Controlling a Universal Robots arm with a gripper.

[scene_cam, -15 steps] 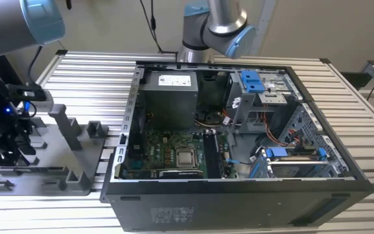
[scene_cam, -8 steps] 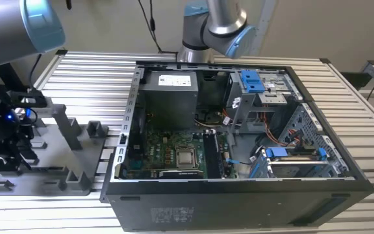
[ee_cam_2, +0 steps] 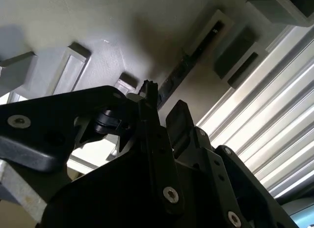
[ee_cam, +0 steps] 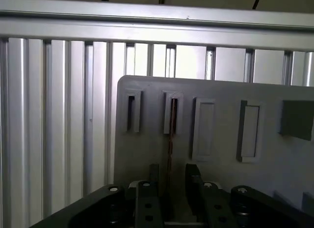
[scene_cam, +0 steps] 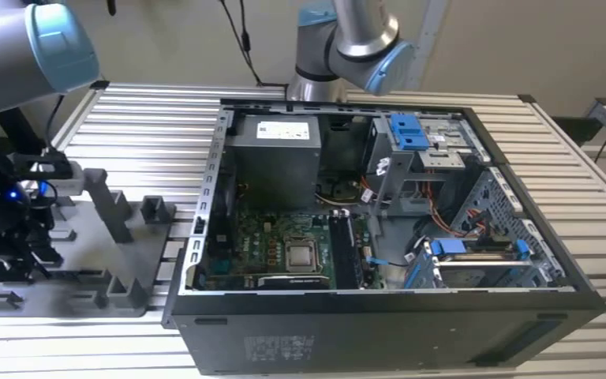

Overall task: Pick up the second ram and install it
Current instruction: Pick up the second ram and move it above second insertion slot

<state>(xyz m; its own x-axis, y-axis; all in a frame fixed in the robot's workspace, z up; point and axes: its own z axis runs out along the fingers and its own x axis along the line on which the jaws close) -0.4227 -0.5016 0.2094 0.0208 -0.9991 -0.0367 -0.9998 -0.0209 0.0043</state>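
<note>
The gripper (ee_cam: 171, 178) is down over the grey tray (ee_cam: 147, 154), which lies on the slatted table (scene_cam: 155, 118) at the exterior view's left, beside the open computer case (scene_cam: 387, 332). In the exterior view the arm (scene_cam: 9, 47) comes in from the upper left, and its dark wrist hangs low over the tray's left end, left of the tall post (scene_cam: 103, 201).

The jaws are open by a narrow gap and straddle the ram (ee_cam: 171, 120). In the first wrist view one finger (ee_cam: 148, 198) sits on one side of the ram and the other finger (ee_cam: 194, 181) on the opposite side. A sliver of grey tray shows between the ram and the second finger, so the pads do not look pressed onto it. Whether the first finger touches the ram I cannot tell.

The ram stands on its edge in a raised slot of the tray and looks like a thin dark strip with a reddish-brown edge. It runs from the slot straight down between the fingers. The second wrist view shows it edge-on as a dark line (ee_cam_2: 189, 61) leading from a slot to the fingertips.

More raised slots (ee_cam: 203, 129) lie in a row on either side of the ram's slot. In the case, the motherboard (scene_cam: 282, 245) lies flat on the floor, well apart from the gripper.
</note>
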